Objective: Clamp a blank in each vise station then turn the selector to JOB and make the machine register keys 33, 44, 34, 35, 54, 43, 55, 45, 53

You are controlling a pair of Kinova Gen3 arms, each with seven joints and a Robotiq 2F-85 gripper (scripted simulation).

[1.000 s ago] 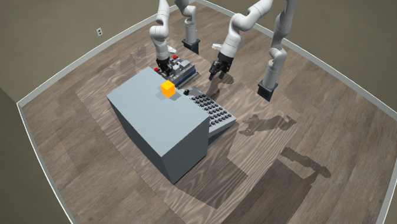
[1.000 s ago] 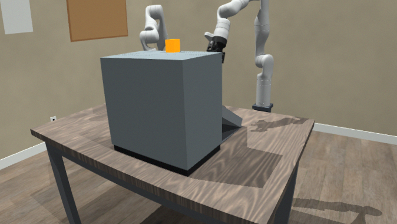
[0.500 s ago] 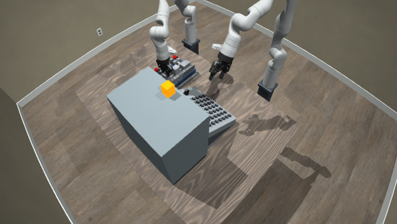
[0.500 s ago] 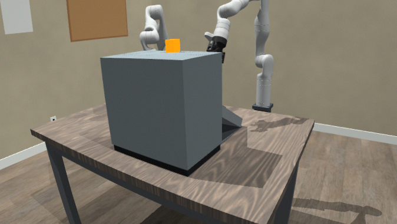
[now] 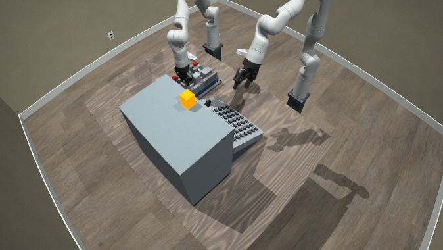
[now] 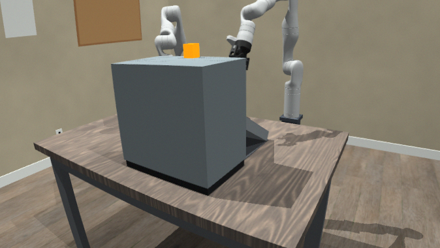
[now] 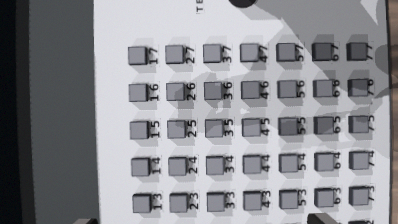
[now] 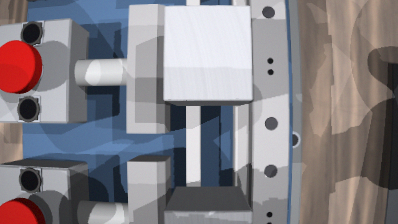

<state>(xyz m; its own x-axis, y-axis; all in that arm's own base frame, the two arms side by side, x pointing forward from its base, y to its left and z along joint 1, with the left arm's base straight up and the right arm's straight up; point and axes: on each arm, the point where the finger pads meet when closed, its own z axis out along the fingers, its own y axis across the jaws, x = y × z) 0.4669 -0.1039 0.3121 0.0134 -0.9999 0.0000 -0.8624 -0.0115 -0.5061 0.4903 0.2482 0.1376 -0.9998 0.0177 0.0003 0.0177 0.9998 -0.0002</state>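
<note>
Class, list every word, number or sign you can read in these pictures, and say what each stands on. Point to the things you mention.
"17 27 37 47 57 67 77", "16 26 36 46 56 66 76", "15 25 35 45 55 65 75", "14 24 34 44 54 64 74", "13 23 33 43 53 63 73": key panel [image 5: 248,143] [image 7: 112,150], beside its keys.
"TE": same panel, near the black knob [image 5: 208,102] [image 7: 243,1]; the rest is cut off.
Lowest row's labels: cut off, unreadable.
Vise stations: none visible.

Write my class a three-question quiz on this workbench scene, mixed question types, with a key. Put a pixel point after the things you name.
1. True or false: the orange cube-shaped lamp [image 5: 187,99] [image 6: 191,50] on the blue-grey box-shaped cabinet [image 5: 171,131] [image 6: 163,114] is lit.
2. Multiple choice: the round valve knobs [image 8: 19,67] [image 8: 19,215] are (a) green, (b) red, (c) yellow.
3. Fill in: in the left wrist view, the square grey key [image 7: 252,127] between keys 35 and 55 is labelled ____.

Key: 1 true; 2 b; 3 45.
</note>
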